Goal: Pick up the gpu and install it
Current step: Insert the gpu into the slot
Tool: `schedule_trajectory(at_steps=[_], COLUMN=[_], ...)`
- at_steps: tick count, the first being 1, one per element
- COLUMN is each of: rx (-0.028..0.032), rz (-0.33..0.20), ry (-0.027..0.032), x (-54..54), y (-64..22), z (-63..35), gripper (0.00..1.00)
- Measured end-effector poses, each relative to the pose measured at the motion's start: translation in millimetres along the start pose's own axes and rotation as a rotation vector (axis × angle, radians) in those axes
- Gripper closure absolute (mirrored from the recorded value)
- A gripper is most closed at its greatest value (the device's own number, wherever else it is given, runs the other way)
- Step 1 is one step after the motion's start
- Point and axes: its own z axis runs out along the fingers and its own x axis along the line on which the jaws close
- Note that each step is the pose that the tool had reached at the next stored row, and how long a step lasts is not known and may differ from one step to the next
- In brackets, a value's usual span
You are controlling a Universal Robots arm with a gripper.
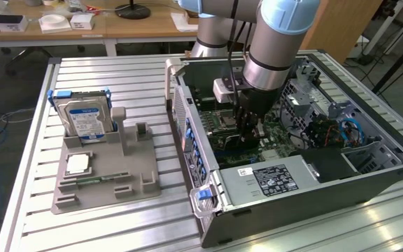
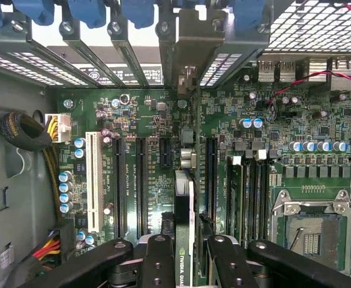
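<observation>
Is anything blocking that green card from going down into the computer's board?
Nothing visible does. The gripper holds the gpu edge-on inside the open computer case, right over the motherboard. The long slots beside it look bare.

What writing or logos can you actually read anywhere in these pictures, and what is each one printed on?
"NVIDIA QUA", cut off by the picture's edge: on the gpu, held edge-on in the gripper.
Black label on the power supply: too small to read.
Hard drive label: blue and white, text unreadable.
Motherboard printing: too small to read.
</observation>
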Motion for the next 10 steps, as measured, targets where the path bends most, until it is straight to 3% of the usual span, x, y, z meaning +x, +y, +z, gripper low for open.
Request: schedule_trajectory(at_steps=[10], rx=[0.0007], rz=[0.000], ry=[0.0000], x=[0.0], y=[0.1], z=[2.5], gripper=[0.74])
